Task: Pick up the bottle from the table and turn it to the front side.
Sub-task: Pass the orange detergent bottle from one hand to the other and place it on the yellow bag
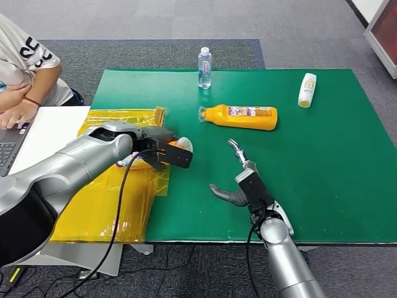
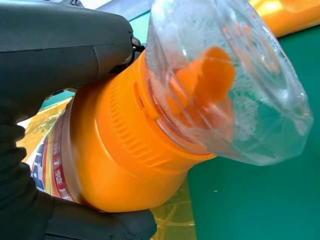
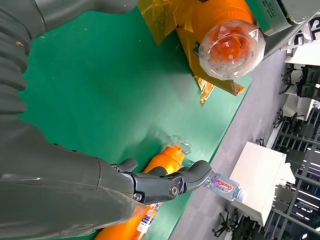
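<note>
My left hand (image 1: 158, 153) grips an orange bottle (image 1: 175, 144) with a clear cap, holding it sideways just above the yellow film (image 1: 105, 202), cap pointing right. In the left wrist view the held bottle (image 2: 124, 150) lies between my dark fingers (image 2: 49, 50), its label partly hidden. The right wrist view looks at the held bottle's clear cap (image 3: 231, 46) end-on. My right hand (image 1: 244, 184) hovers open over the green mat (image 1: 327, 174), fingers spread, holding nothing. A second orange bottle (image 1: 241, 117) lies on its side beyond it, label up.
A small water bottle (image 1: 205, 67) stands at the mat's far edge. A white bottle (image 1: 307, 90) lies at the far right. A person (image 1: 23, 68) sits at the left with a laptop (image 1: 8, 152) on a white table.
</note>
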Tool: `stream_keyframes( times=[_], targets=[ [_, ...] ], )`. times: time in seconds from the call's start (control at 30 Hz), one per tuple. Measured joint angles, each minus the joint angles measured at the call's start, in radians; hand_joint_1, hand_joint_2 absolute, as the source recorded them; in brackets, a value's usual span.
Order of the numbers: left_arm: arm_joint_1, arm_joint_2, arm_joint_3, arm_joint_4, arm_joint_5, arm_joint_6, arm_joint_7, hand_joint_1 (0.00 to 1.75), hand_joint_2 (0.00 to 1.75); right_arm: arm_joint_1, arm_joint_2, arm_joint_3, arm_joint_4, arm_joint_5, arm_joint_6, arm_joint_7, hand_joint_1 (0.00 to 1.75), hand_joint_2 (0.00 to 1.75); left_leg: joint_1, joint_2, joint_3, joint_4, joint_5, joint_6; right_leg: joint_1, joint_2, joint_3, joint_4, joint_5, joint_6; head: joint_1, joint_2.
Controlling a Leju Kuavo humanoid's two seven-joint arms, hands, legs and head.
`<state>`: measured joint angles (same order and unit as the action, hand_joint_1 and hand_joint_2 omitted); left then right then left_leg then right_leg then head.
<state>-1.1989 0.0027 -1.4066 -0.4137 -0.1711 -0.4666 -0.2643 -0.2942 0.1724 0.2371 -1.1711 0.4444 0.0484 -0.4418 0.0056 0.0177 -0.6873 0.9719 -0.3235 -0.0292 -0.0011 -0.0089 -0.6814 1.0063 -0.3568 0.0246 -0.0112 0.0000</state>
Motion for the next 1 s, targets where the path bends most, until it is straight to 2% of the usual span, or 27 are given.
stream_keyframes(
  times=[0.4,0.47,0.63,0.83,0.97,1.0],
  targets=[
    [-0.003,0.005,0.054,0.014,0.038,-0.082,-0.071,1.75,1.75,-0.025,0.0,0.0,0.006,0.001,0.007,0.0,0.0,1.75,0.0,0.0,0.0,0.0,0.0,0.0,0.0,0.0,0.001,0.0,0.0,0.0,0.0,0.0],
    [-0.005,0.008,0.059,0.015,0.05,-0.118,-0.079,1.75,1.75,-0.029,0.0,0.001,0.008,-0.001,0.012,0.0,0.0,1.75,0.0,0.0,0.0,0.0,0.0,0.0,0.0,0.0,0.001,0.0,0.0,0.0,0.0,0.0],
    [-0.028,0.028,0.064,0.015,0.089,-0.286,-0.099,1.75,1.75,-0.062,0.0,0.01,0.033,-0.018,0.022,-0.008,0.0,1.75,0.0,0.0,0.0,0.0,0.0,0.0,0.0,0.0,0.001,0.0,0.0,0.0,0.0,0.0],
    [-0.034,0.042,0.063,0.016,0.106,-0.313,-0.099,1.75,1.75,-0.086,0.001,0.026,0.062,-0.027,0.021,-0.011,0.0,1.75,0.0,0.0,0.0,0.0,0.0,0.0,0.0,0.0,0.0,0.0,0.0,0.0,0.0,0.0],
    [-0.037,0.045,0.057,0.017,0.113,-0.321,-0.094,0.01,1.75,-0.093,0.001,0.036,0.077,-0.031,0.02,-0.013,0.0,1.75,0.0,0.0,0.0,0.0,0.0,0.0,0.0,0.0,0.0,0.0,0.0,0.0,0.0,0.0],
    [-0.037,0.045,0.056,0.017,0.114,-0.317,-0.091,0.0,1.75,-0.094,0.001,0.038,0.08,-0.032,0.02,-0.014,0.0,1.75,0.0,0.0,0.0,0.0,0.0,0.0,0.0,0.0,0.0,0.0,0.0,0.0,0.0,0.0]
  ],
)
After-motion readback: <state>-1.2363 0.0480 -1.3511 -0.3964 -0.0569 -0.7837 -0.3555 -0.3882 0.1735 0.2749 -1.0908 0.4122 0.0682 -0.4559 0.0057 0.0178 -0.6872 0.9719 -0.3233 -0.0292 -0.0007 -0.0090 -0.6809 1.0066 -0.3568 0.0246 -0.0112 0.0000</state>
